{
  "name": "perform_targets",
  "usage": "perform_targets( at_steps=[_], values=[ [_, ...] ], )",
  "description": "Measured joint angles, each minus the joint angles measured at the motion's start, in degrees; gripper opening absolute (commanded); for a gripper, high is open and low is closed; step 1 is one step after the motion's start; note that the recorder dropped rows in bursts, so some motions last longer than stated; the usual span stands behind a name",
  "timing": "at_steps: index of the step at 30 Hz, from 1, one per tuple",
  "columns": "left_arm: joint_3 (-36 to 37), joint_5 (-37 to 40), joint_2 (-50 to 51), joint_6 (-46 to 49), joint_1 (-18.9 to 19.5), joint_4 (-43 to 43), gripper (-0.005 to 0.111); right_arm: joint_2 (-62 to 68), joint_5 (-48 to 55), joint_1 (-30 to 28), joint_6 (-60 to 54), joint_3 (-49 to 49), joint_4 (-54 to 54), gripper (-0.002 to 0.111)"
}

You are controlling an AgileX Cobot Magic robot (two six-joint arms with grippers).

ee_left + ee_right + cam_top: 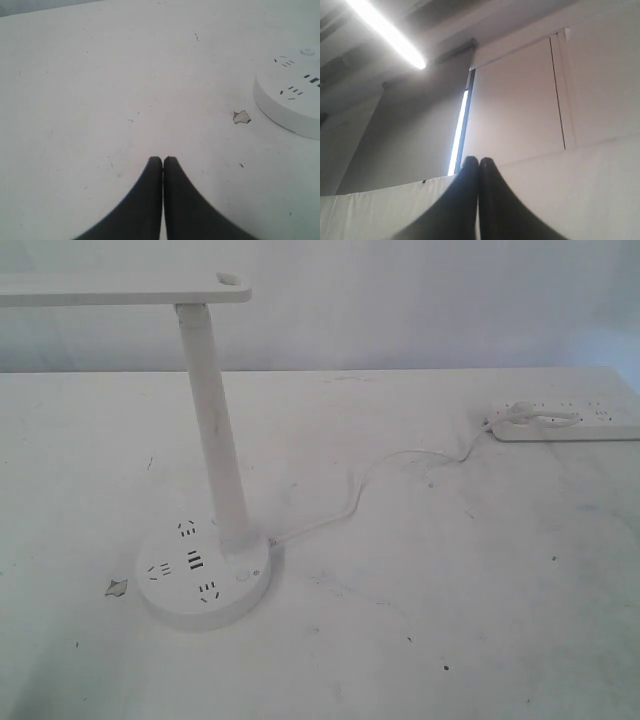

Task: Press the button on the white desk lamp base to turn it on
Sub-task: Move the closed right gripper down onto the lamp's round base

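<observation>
So the exterior cam sits up high and a fair way back, looking down across the table (450,620). My left wrist cam is low and close to the tabletop, facing out past my left gripper (162,161). Both of those catch the white desk lamp base (205,585) (295,100) and the little flake (117,588) (241,117) just beside it. The right wrist cam tilts upward past my right gripper (478,161) at a wall and a ceiling light (385,32).

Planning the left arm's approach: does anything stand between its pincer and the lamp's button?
Nothing visible does. Between the shut left pincer and the button lie only bare table, one small flat scrap and the near part of the white desk lamp base, with its socket slots.
</observation>
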Motion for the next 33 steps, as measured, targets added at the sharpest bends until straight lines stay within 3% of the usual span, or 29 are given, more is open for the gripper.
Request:
perform_targets(
  at_steps=[4, 11, 17, 29, 33],
  values=[
    [0.0, 0.0, 0.0, 0.0, 0.0, 0.0, 0.0, 8.55, -2.94, 0.0, 0.1, -2.58, -4.31, 0.0],
    [0.0, 0.0, 0.0, 0.0, 0.0, 0.0, 0.0, 25.0, -3.04, 0.0, 0.85, -3.47, -21.48, 0.0],
    [0.0, 0.0, 0.0, 0.0, 0.0, 0.0, 0.0, 32.16, -2.72, 2.61, 0.76, -3.47, -24.73, 0.0],
    [0.0, 0.0, 0.0, 0.0, 0.0, 0.0, 0.0, 39.83, -2.93, 17.67, -11.08, -3.47, -25.72, 0.0],
    [0.0, 0.0, 0.0, 0.0, 0.0, 0.0, 0.0, 48.3, -2.93, 25.75, -17.99, -3.74, -25.72, 0.0]
  ],
)
